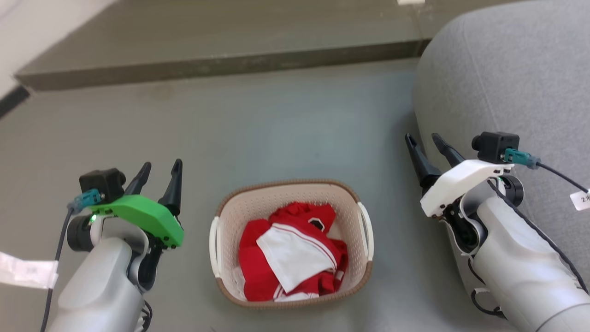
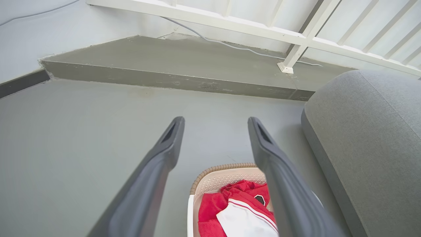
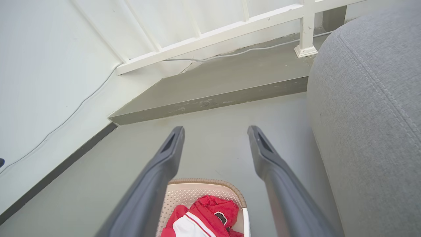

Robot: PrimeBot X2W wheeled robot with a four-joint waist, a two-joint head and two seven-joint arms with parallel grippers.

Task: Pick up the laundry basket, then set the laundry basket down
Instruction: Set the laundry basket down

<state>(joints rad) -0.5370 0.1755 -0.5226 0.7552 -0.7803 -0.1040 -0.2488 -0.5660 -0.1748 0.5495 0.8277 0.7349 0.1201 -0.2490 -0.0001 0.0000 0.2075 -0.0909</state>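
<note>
Hovering beside the laundry basket on the floor, left gripper and right gripper gape empty; uneven lifting could tip it, tbh.

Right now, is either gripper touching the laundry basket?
No, the left gripper and right gripper hang open on either side of the laundry basket, clear of it.

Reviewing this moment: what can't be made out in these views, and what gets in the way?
Head view: floor of the laundry basket, covered by the red-and-white clothes.
Head view: the dark emblem on the clothes, too small to read.
Left wrist view: the basket's near part, cut by the bottom edge; its right side behind a finger of the left gripper.
Right wrist view: the basket's left side behind a finger of the right gripper.
</note>
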